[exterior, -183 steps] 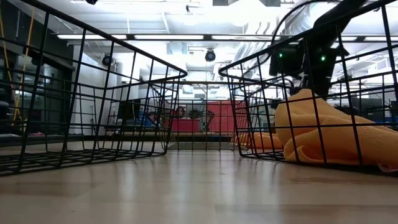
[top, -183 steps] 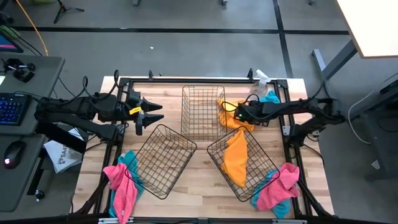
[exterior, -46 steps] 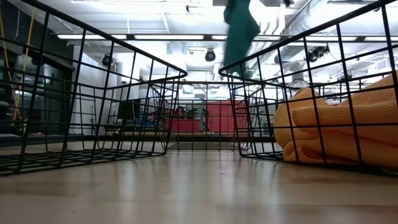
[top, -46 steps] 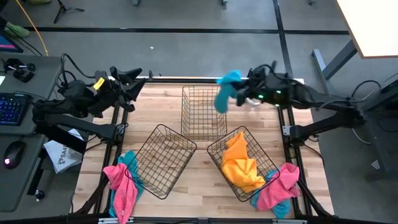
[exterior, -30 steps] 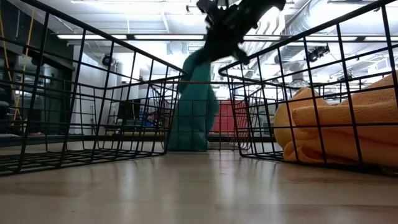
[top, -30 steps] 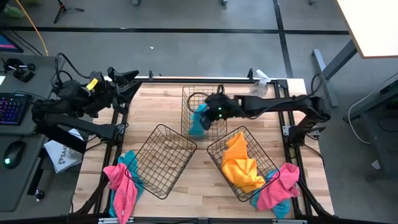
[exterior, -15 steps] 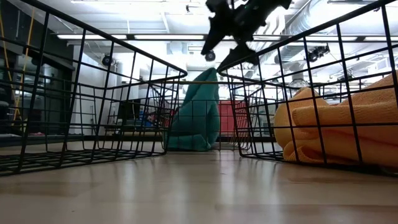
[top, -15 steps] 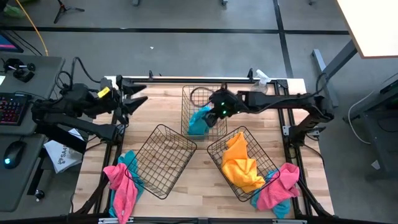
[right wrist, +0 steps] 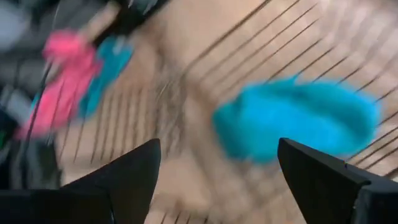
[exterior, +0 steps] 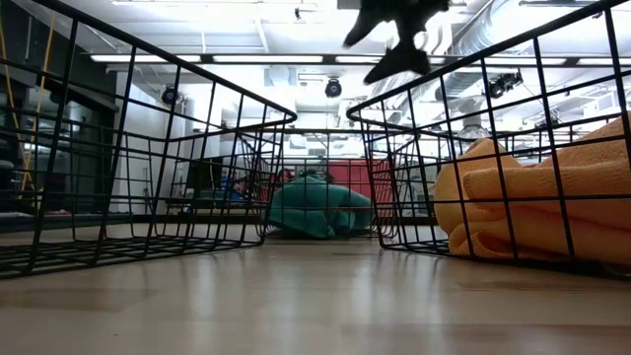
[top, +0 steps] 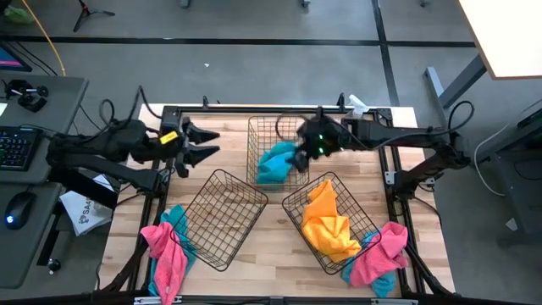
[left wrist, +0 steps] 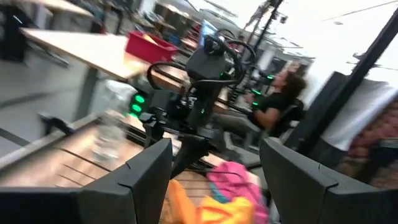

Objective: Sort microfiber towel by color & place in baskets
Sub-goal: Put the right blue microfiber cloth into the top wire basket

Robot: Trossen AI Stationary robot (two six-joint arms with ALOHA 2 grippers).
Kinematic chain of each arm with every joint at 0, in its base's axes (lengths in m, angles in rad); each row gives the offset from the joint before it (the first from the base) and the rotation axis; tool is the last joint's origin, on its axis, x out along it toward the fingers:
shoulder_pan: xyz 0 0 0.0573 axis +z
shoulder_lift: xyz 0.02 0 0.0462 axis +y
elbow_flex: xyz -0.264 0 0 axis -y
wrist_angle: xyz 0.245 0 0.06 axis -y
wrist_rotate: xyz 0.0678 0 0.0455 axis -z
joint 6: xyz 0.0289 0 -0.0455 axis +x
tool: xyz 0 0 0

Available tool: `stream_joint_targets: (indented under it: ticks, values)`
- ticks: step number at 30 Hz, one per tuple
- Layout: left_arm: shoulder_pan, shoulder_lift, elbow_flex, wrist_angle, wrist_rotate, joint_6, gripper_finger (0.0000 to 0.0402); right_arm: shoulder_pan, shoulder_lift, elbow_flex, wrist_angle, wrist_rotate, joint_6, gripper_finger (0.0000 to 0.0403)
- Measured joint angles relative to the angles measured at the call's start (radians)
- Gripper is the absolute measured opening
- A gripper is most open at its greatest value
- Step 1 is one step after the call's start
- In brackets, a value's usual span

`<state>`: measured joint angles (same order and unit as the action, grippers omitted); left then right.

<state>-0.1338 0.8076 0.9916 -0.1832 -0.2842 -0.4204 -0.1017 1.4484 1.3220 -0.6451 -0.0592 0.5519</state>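
Observation:
A turquoise towel (top: pixel 275 162) lies crumpled on the floor of the far basket (top: pixel 257 135), and shows too in the low view (exterior: pixel 317 207) and the right wrist view (right wrist: pixel 298 118). My right gripper (top: pixel 297 141) hangs open above it (exterior: pixel 389 39), touching nothing. A yellow-orange towel (top: pixel 326 222) fills the near right basket (top: pixel 364 222). The near left basket (top: pixel 222 216) holds no towel. My left gripper (top: pixel 212 142) is open in the air over the table's far left part, pointing toward the baskets.
Pink and turquoise towels lie heaped at the near left corner (top: pixel 165 247) and the near right corner (top: pixel 381 252). A clear spray bottle (top: pixel 351 107) stands at the far edge. Black frame bars (top: pixel 254 108) border the table. A seated person (left wrist: pixel 280 99) is beyond the table.
My right gripper opened and let go of the turquoise towel inside the far basket, then rose and drew back toward the table's right. The towel, which first stood in a peak, slumped into a low heap on the basket floor. My left gripper moved rightward and nearer, over the table.

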Motion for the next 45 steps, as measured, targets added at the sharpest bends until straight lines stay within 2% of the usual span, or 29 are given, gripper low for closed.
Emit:
stream_joint_targets:
  ticks: [5,10,17,23,29,34,38,45]
  values:
    - [-0.044,0.094,0.0,0.064,0.025,-0.064,0.0229,0.193,-0.071,-0.001,-0.139,-0.039,0.01,0.0319]
    - [-0.087,0.176,0.0,0.125,0.024,-0.076,0.0229,0.468,-0.136,-0.001,-0.148,-0.012,0.188,0.0319]
    - [-0.116,0.242,-0.001,0.289,-0.031,-0.095,0.0229,0.854,-0.124,-0.001,-0.008,0.078,0.494,0.0319]
    - [-0.116,0.248,-0.001,0.32,-0.035,-0.093,0.0229,1.059,-0.028,-0.001,0.161,0.053,0.809,0.0319]
    - [-0.116,0.243,-0.001,0.319,-0.041,-0.015,0.0229,1.18,0.105,-0.001,0.222,-0.092,1.124,0.0319]
    - [-0.116,0.229,0.0,0.31,-0.041,0.064,0.0229,1.233,0.2,-0.001,0.129,-0.221,1.353,0.0319]
    - [-0.116,0.219,0.0,0.297,-0.041,0.127,0.0229,1.233,0.248,-0.001,0.026,-0.232,1.488,0.0319]
    - [-0.116,0.2,0.0,0.283,-0.041,0.186,0.0229,1.193,0.275,-0.001,-0.168,-0.209,1.622,0.0319]
